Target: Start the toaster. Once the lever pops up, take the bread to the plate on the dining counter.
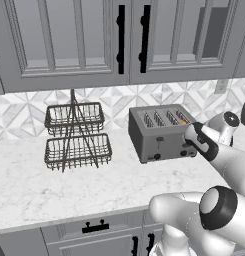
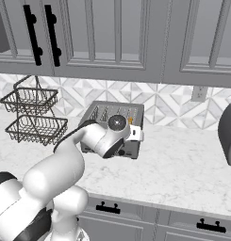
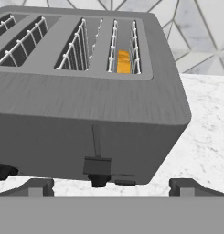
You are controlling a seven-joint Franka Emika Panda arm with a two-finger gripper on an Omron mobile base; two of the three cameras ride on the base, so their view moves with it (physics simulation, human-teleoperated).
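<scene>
Toaster (image 3: pixel 86 105): lever (image 3: pixel 97 165) sits low in its slot, bread (image 3: pixel 124 61) down in the rightmost slot at upper centre. Tool (image 3: pixel 109 186): we see its tips spread apart, empty, just before the lever. We judge the start made or nearly so; pop-up and carrying to the plate remain.

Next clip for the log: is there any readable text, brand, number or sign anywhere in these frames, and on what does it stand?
None: no view carries readable text.
Toaster: grey face plain, no brand; lever and knobs unmarked.
Bread: plain orange slice in the end slot.
Wall outlet: blank plate.
Cabinet doors, wire basket rack and marble worktop: no labels or numbers.
</scene>
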